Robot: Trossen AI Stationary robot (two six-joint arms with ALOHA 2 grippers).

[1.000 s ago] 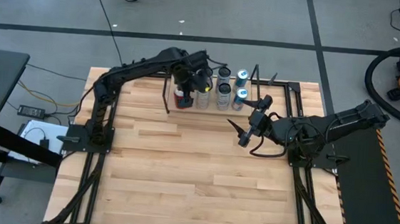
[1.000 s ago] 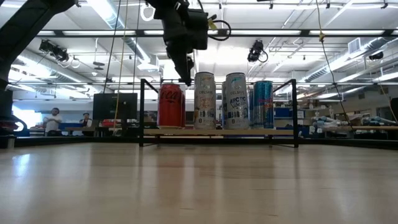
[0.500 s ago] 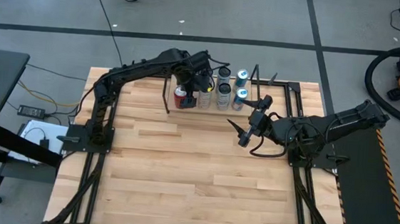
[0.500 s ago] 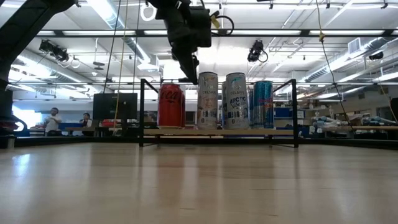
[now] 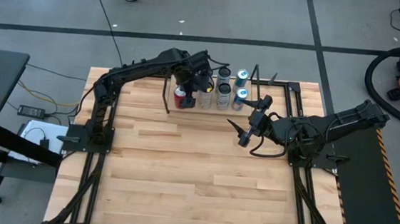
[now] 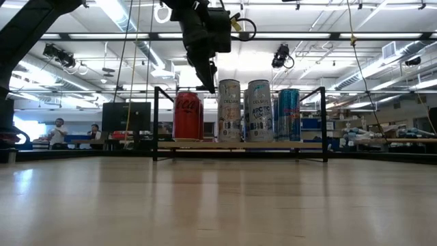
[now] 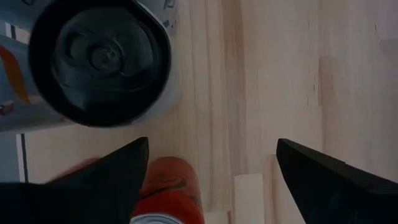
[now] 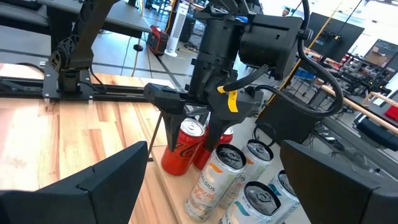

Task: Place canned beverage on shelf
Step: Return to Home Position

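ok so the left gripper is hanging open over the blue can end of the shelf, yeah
Not quite. The left gripper does hang open over the shelf, but at the red can end, not the blue can end. The low view shows it. The right gripper waits on the table's right side.

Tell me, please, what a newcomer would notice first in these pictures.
The cans lined up on the shelf at the back of the table draw the eye first, red at the left end and blue at the right. The left gripper hangs open just above the red end. The right gripper waits open over the table's right side.
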